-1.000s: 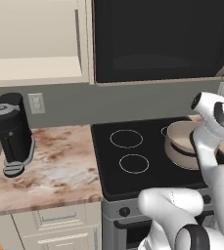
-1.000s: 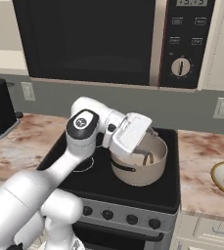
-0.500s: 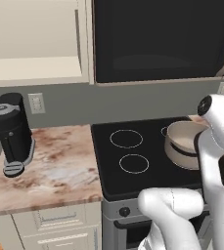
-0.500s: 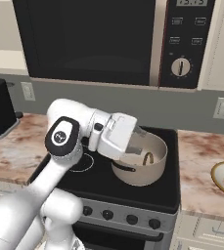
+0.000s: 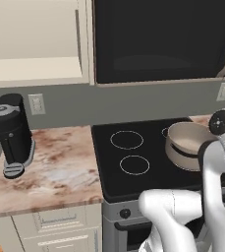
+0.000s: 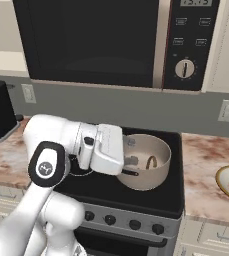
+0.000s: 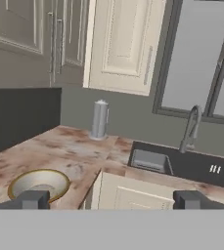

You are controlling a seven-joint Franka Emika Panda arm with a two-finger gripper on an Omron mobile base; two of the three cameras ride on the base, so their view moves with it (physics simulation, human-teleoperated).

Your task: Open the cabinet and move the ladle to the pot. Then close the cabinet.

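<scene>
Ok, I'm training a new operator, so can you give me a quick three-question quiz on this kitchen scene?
1. True or false: the cabinet is shut.
2. Where is the ladle? A) on the counter B) in the pot C) in the cabinet
3. Fill in: the jaws of the end effector beside the pot stand ____.

Key: 1 false, its inside shows. 2 B. 3 open, holding nothing.
</scene>
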